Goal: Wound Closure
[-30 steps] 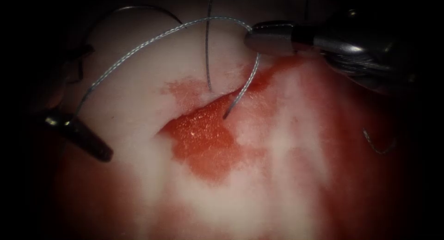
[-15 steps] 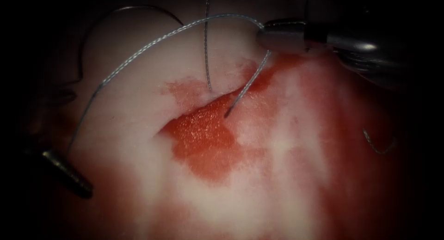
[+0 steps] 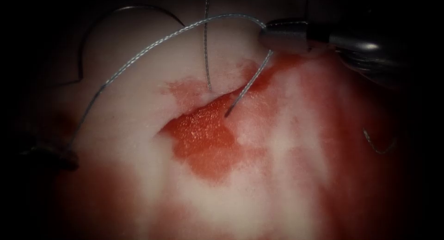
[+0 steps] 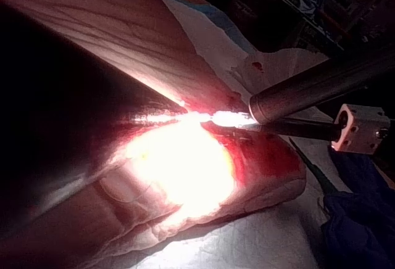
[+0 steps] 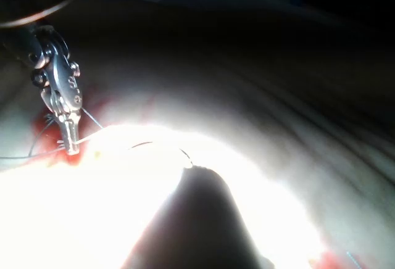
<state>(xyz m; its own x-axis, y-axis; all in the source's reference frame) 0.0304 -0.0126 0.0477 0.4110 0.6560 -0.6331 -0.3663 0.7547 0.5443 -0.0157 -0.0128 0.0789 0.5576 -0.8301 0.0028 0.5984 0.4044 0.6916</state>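
Observation:
The tissue (image 3: 138, 83) carries an open cut (image 3: 203, 133) wet with red fluid. A braided thread (image 3: 138, 52) rises out of the cut's right lip to my right tool (image 3: 264, 35), whose jaws are shut on it above the cut. From there the thread arcs over to the left side and ends at my left tool (image 3: 70, 160), dim at the left edge, with jaws shut on the thread. A thin dark arc (image 3: 134, 8) at the upper left may be the needle; neither tool holds it. In the right wrist view the right tool (image 5: 70, 142) grips thread by a red patch.
A second thin strand (image 3: 206, 50) drops from above to the cut's upper edge. A short loose piece of thread (image 3: 377, 147) lies on the tissue at the right. Red fluid stains the tissue's right and lower parts. The tissue (image 4: 259, 176) rests on a white cloth (image 4: 259, 244).
My left tool has drawn back down and to the left, and its jaws have closed on the thread. The right tool has shifted a little to the right with the thread.

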